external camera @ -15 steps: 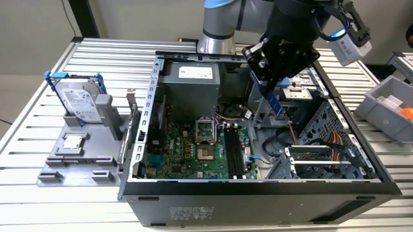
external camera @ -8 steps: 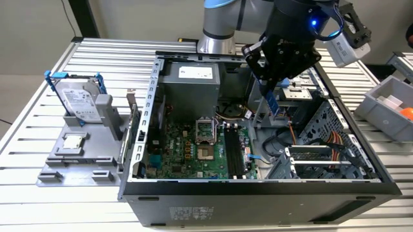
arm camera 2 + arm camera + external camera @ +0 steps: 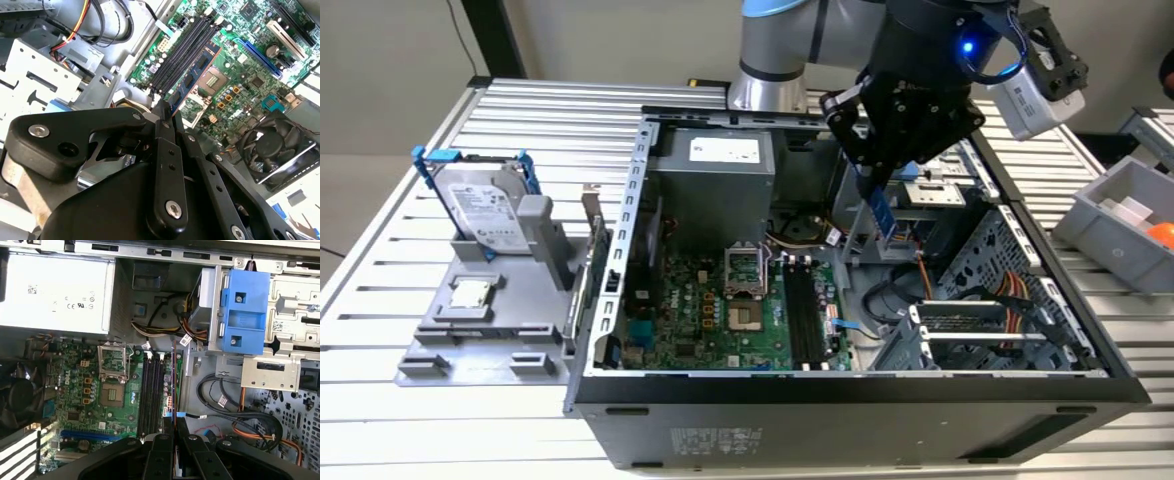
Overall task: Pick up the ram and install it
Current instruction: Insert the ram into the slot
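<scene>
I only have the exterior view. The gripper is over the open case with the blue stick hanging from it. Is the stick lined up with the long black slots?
Observer: In the second wrist view the long, thin blue circuit-board ram stick runs roughly parallel to the long black memory slots. It is held above the board, not in a slot.
Operator: From here the slots are just dark strips. Is anything in them?
Observer: No, in both wrist views they look empty.
Operator: How is the grip?
Observer: In the second wrist view the black gripper is shut on one end of the ram stick, whose flat face with its chips is showing.
</scene>
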You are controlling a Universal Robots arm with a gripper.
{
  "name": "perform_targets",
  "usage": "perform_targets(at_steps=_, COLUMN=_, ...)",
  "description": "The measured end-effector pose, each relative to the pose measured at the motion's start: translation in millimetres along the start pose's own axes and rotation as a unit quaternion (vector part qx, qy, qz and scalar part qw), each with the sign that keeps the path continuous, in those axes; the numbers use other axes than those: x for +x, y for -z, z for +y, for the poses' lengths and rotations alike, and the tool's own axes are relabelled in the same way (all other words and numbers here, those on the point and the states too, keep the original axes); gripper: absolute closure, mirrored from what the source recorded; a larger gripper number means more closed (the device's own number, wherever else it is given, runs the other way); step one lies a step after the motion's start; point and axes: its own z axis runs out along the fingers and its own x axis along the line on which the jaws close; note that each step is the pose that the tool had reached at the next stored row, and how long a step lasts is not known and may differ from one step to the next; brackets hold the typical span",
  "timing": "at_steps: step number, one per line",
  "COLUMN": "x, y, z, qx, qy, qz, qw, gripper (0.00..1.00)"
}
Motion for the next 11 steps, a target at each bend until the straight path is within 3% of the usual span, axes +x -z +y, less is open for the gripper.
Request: perform_targets(at_steps=11, x=0.0, y=-7.5, z=-0.2, qx=0.0003, qy=-0.002, qz=0.0, qw=1.0, gripper=1.0)
